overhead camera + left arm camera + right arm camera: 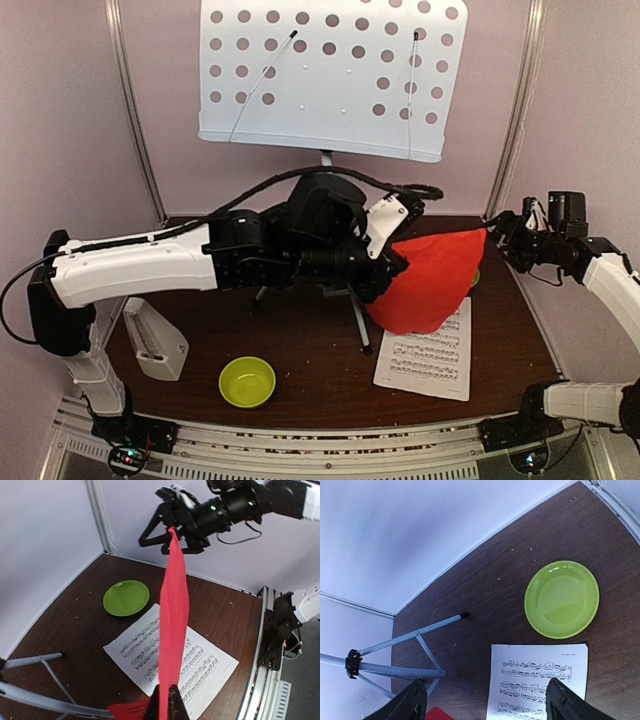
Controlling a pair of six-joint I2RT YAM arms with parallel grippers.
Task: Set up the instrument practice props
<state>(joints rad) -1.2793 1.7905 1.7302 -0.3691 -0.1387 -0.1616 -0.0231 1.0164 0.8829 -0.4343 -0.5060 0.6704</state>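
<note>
My left gripper (388,268) is shut on the edge of the red sheet (432,280), which it holds up above the table. In the left wrist view the red sheet (173,615) rises edge-on from the shut left gripper (167,702). Its top corner reaches the right gripper (171,539), whose jaws stand open around it without pinching. From above, the right gripper (500,236) sits just beside that corner. The white sheet (425,355) lies flat at the front right. The music stand (330,75) stands at the back. The grey metronome (155,340) is at the front left.
A lime-green bowl (247,381) sits near the front edge. A flat green plate (561,599) lies by the right wall, beyond the white sheet (537,680). The stand's tripod legs (395,640) spread over the middle of the table. The left arm stretches across under the stand.
</note>
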